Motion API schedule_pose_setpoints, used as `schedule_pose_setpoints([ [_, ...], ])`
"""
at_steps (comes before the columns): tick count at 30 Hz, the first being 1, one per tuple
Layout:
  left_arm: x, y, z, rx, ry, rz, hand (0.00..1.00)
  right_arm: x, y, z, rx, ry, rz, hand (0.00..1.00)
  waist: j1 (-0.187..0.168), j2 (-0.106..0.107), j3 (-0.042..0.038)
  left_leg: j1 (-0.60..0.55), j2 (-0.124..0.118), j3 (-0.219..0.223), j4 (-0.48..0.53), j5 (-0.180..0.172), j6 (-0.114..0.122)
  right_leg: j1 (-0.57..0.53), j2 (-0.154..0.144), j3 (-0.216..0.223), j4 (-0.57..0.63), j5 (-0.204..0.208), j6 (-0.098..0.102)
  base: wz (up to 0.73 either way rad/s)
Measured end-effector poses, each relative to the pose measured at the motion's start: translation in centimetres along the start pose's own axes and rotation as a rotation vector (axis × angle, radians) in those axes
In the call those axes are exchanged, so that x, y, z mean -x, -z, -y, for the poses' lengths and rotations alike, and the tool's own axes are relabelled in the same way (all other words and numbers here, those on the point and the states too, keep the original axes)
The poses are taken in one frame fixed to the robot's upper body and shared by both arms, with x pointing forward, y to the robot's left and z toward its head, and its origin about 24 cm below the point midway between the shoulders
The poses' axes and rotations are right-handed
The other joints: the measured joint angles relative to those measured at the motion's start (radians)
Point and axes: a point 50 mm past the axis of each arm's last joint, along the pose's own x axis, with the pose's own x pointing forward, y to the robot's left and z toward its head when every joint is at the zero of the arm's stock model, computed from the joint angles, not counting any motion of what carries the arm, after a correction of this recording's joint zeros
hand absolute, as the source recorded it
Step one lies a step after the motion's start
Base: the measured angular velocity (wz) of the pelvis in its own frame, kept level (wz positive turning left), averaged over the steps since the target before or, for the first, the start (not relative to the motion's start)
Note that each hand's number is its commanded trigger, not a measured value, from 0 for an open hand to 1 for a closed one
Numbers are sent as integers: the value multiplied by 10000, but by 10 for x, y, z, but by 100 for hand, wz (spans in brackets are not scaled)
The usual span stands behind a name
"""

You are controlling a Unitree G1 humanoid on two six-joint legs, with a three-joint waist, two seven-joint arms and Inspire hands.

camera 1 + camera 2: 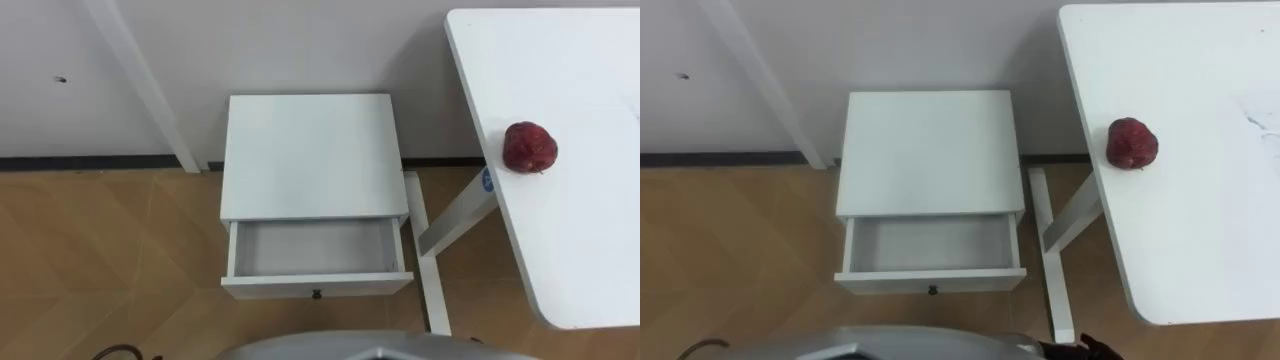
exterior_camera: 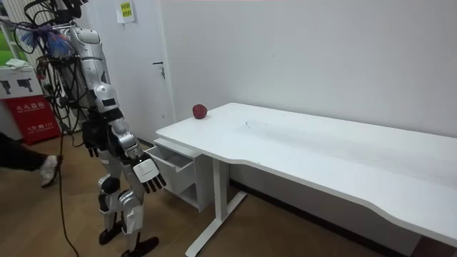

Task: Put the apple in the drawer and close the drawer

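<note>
**mo:** Fingers first: the right hand (image 2: 148, 175) has them spread and loose, with nothing held. The left hand (image 2: 93, 148) hangs at the other side. Its fingers point down and look slack too, though it's pretty small in there. So where's the apple compared to all that?

**kit:** Well apart from both hands. The apple (image 1: 529, 147) sits on the white table (image 1: 585, 255), right by its left edge and toward the far end. It's dark red and a bit lumpy, and nothing is touching it. In the room view it's up on the tabletop near the far corner, and both hands hang lower than that, beside the robot's thighs.

**mo:** What do the eye views give you that the room view doesn't?

**kit:** A straight look down into the drawer (image 1: 330, 285). It's pulled out toward the near side, and you can see its pale grey bottom and a little dark knob (image 1: 317, 294) on the front. The room view has that drawer side-on, so you just see it sticking out. The cabinet (image 1: 313, 155) it belongs to is small and white, backed against the far wall, left of the table. The table leg (image 1: 455, 225) is just to its right.

**mo:** And the room view?

**kit:** That's the one for the hands and the stance. The robot stands upright on the wood floor (image 1: 100, 260), on the near side of the cabinet and facing it. The table runs off to its right.
</note>
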Motion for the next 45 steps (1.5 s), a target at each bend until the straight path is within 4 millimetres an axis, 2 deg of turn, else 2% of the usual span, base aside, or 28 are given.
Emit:
schedule_pose_setpoints([
  [5, 1, 4, 1, 25, 24, -104, 0, 0, 1, 1, -362, 61, -17, 0, -26, 15, -12, -10, 0, -2, -5, 0, 0, -2, 0, -6, -4, -1, 1, 0],
  [13, 1, 9, 1, 137, -14, -370, 0, 2, 12, 6, -2417, 575, -295, 0, -40, 84, -44, -6, 2, -29, -18, -1, -2, 52, 3, -75, -62, -3, 3, 1],
  [17, 2, 10, 3, 493, -84, -462, 0, 3, 19, 8, -4749, 1193, -378, 0, -91, 93, -42, 91, 1, -42, -18, -1, -2, 166, 4, -97, -70, -3, 4, 0],
  [20, 2, 15, 0, 955, -290, -593, 0, 4, 20, 15, -6509, 1787, -225, 0, -275, 76, -32, 203, 5, -50, -21, -11, -10, 286, 6, -124, -86, -3, 4, 0],
  [23, 2, 16, -5, 1210, -705, -657, 0, 6, 14, 25, -8756, 2464, 253, 0, -448, 108, -15, 162, 8, -51, -29, -31, -3, 264, 3, -110, -91, -4, 3, 0],
  [26, 3, 21, -5, 1190, -912, -785, 0, 8, 10, 34, -10378, 3165, 486, 0, -628, 174, -64, 165, -4, -38, -41, -39, 1, 255, -3, -77, -83, -17, 10, -1],
  [29, 3, 21, -8, 1428, -1138, -738, 0, 10, 4, 43, -11538, 3860, 700, 0, -651, 185, -88, 167, -9, -3, -28, -36, 3, 149, -11, -3, 60, -71, 10, -5],
  [32, 3, 20, -10, 1463, -1323, -664, 0, 13, -12, 52, -11998, 4556, 1137, 0, -670, 174, -105, 138, -20, 28, -15, -33, 3, 82, -13, 34, 65, -73, 13, -4],
  [34, 3, 19, -11, 1385, -1342, -600, 0, 18, -32, 59, -12169, 5094, 1839, 0, -799, 188, -104, 132, -37, 26, -19, -33, 4, 21, -30, 16, 61, -84, 30, 0],
  [37, 3, 16, -14, 1398, -1379, -384, 0, 27, -52, 67, -12535, 5697, 2710, 0, -869, 189, -105, 51, -38, 23, -5, -33, 4, -62, -32, 8, 64, -91, 32, 0],
  [41, 3, 14, -16, 1545, -1430, -154, 0, 35, -63, 72, -12955, 6419, 3096, 0, -876, 155, -122, -51, -47, 24, -5, -33, 5, -153, -39, 14, 68, -96, 37, 0],
  [45, 3, 13, -18, 1574, -1473, 21, 0, 43, -67, 79, -13395, 7385, 3244, 0, -888, 129, -126, -79, -66, 70, -45, -33, 5, -250, -54, 88, 103, -135, 58, -3],
])
